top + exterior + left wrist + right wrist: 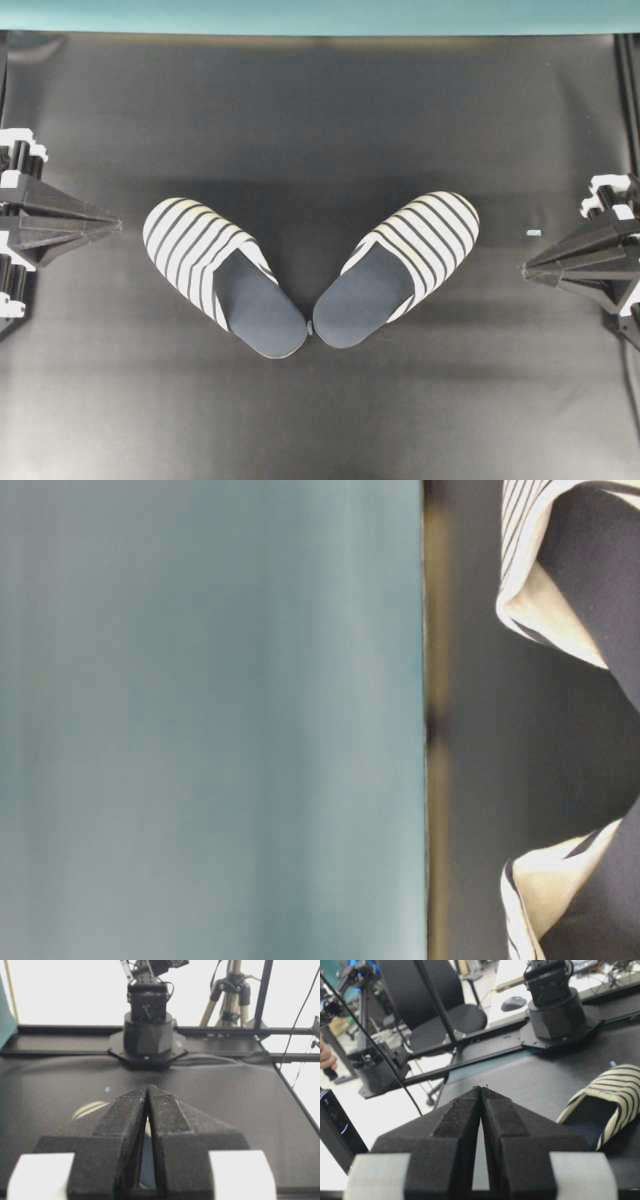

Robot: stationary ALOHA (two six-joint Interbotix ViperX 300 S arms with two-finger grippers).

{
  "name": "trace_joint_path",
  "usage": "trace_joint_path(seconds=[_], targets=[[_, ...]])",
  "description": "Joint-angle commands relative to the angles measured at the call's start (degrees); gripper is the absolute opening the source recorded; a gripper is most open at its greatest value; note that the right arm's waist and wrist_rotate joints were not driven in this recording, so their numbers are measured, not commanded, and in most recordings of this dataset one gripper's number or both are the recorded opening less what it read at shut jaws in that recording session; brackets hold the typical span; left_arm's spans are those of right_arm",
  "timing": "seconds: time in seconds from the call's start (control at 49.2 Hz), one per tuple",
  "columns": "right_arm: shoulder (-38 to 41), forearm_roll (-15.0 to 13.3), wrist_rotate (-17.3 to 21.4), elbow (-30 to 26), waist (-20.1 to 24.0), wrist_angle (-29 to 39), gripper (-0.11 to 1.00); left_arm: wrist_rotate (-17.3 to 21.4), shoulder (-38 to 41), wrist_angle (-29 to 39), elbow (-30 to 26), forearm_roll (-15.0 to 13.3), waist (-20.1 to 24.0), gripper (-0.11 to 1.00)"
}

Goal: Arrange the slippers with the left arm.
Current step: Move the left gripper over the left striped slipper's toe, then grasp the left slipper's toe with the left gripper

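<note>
The slippers (310, 275) are seen mid-table, heels touching, toes splayed apart. The left gripper (112, 226) is parked well clear, jaws pinched together, nothing held. Light and floppy they look; the striped toe cover's edge is best pinched.

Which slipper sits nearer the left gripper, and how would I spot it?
On the black mat, two striped slippers form a V with heels almost touching. Yours is the left slipper, toe pointing up-left toward the shut left gripper; its twin points up-right.
</note>
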Motion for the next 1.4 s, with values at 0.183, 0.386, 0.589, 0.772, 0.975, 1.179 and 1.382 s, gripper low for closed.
trace_joint_path(seconds=[0.183, 0.386, 0.589, 0.772, 0.975, 1.179, 1.382], targets=[[0.5, 2.4, 0.1, -1.2, 0.0, 0.9, 0.0, -7.6, 7.0, 10.1, -6.6, 2.3, 0.4, 0.0], [0.4, 2.5, 0.0, -1.1, 0.0, 4.0, 0.0, -15.5, 15.2, 23.6, -13.1, 2.3, 0.8, 0.0], [0.4, 2.5, 0.0, -1.0, 0.0, 6.2, 0.0, -25.4, 28.4, 44.5, -22.4, 2.4, 1.8, 0.0], [0.3, 2.5, 0.0, -0.7, 0.0, 7.5, 0.0, -31.6, 39.0, 58.0, -32.3, 2.5, 2.4, 0.0], [0.0, 2.5, 0.0, 0.0, 0.0, 7.6, 0.0, -31.5, 47.2, 62.8, -39.6, 2.7, 2.7, 0.03], [-1.1, 2.5, 0.0, 0.4, 0.0, 7.6, 0.0, -31.9, 53.9, 65.5, -41.9, 2.7, 2.6, 0.57], [-2.7, 2.5, 0.1, 1.0, 0.0, 7.6, 0.0, -31.6, 56.9, 66.8, -41.9, 2.7, 3.7, 0.9]])
